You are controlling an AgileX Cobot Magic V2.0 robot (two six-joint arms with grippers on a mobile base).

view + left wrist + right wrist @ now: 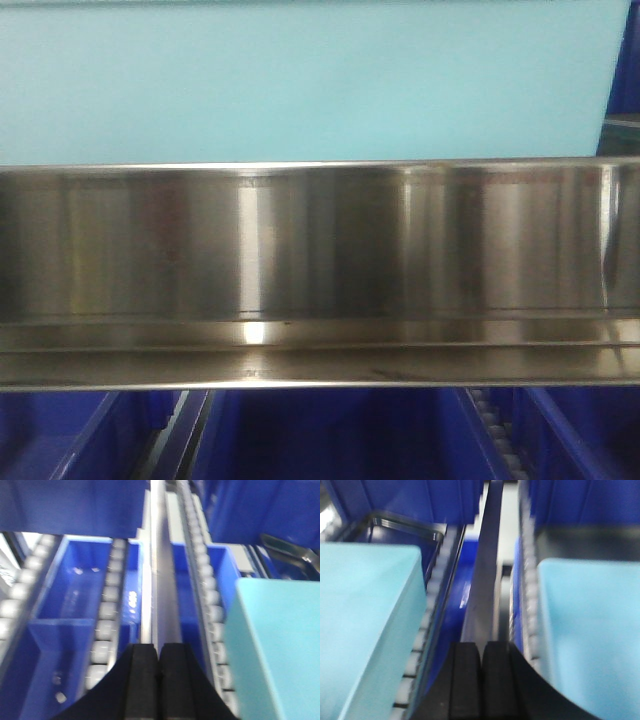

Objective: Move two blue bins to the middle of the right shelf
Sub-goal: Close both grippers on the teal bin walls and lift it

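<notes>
Dark blue bins show below the steel shelf beam in the front view. In the left wrist view an open blue bin lies under the roller tracks, with more blue bins on the level beyond. My left gripper is shut and empty, hanging over the central steel rail. My right gripper is also shut on nothing, above a steel rail, with blue bins ahead of it. Neither gripper touches a bin.
A pale turquoise bin sits on the shelf above the beam. The same kind of bin stands right of my left gripper. Two more, one left and one right, flank my right gripper. White roller tracks run along the shelf.
</notes>
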